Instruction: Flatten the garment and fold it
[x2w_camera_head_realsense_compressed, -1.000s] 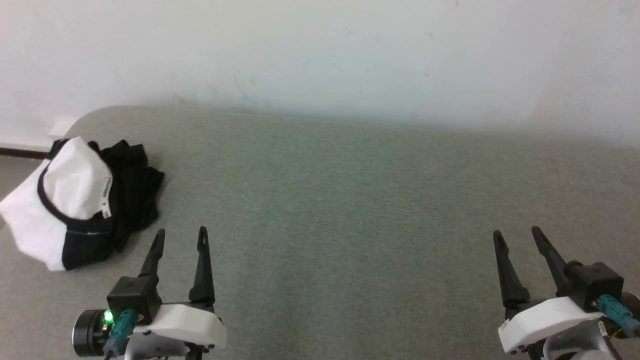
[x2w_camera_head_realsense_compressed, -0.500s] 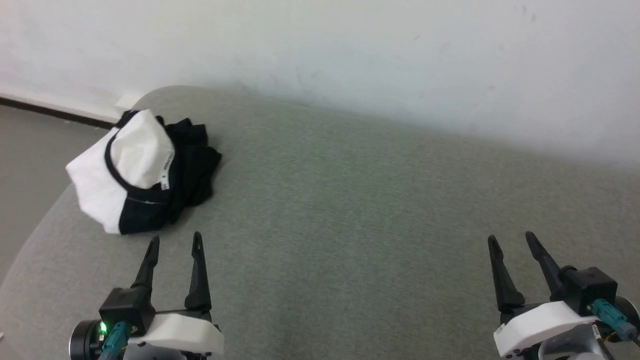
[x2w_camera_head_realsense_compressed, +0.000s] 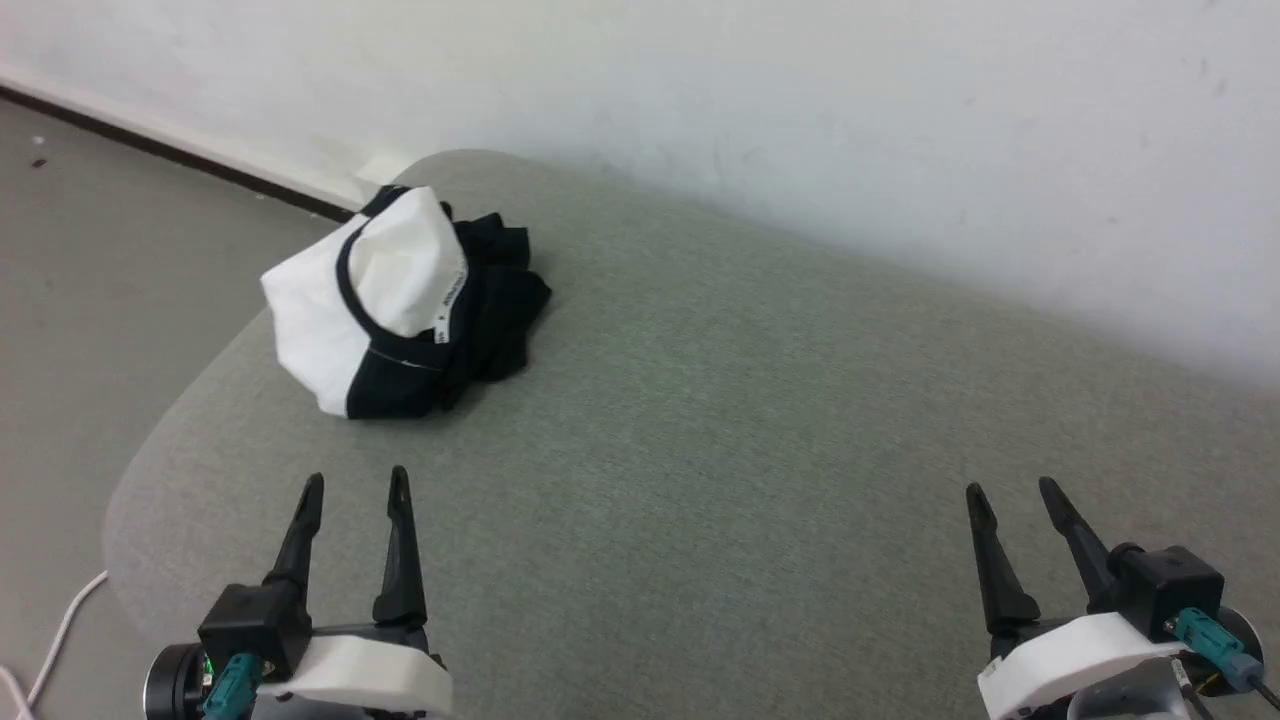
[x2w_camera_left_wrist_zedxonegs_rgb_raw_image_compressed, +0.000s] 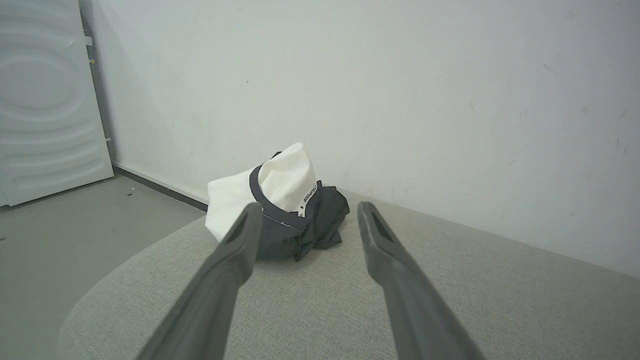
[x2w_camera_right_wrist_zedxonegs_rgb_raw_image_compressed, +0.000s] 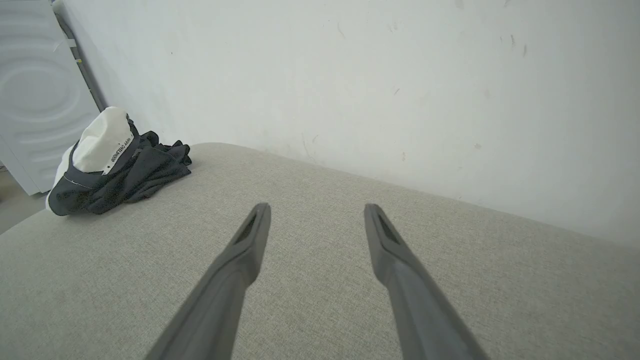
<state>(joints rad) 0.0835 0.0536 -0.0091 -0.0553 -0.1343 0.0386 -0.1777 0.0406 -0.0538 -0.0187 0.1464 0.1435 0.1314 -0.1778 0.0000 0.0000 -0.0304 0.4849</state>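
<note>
The task is at its opening step, as I judge it: nothing is flattened yet and no grasp has been made. The garment (x2w_camera_head_realsense_compressed: 400, 300) lies as a crumpled heap in the upper left of the head view, on the grey cloth-covered desk (x2w_camera_head_realsense_compressed: 750, 450) near its far left rounded corner and close to the edge above the floor (x2w_camera_head_realsense_compressed: 100, 250). Its white panel bulges upward, crossed by a dark neckline, a white band with small dark lettering runs down its right side, and black cloth is bunched to the right of that. The left hand (x2w_camera_head_realsense_compressed: 356, 478) hovers at the lower left of the frame and the right hand (x2w_camera_head_realsense_compressed: 1011, 488) at the lower right; both stand wide open and empty, well apart from the heap, the left one the nearer. In the left wrist view the heap sits beyond and between that hand's two fingers (x2w_camera_left_wrist_zedxonegs_rgb_raw_image_compressed: 235, 250), so this hand is already lined up on it. The next move probably calls for a reach forward with the left hand to pinch a loose edge, perhaps the black cloth or the neckline, then a pull toward the bare middle of the desk where both hands can spread it. Which seam lies where inside the bundle I cannot tell, so a lift and shake-out may be needed, with care that the cloth does not slide off the near corner.
</note>
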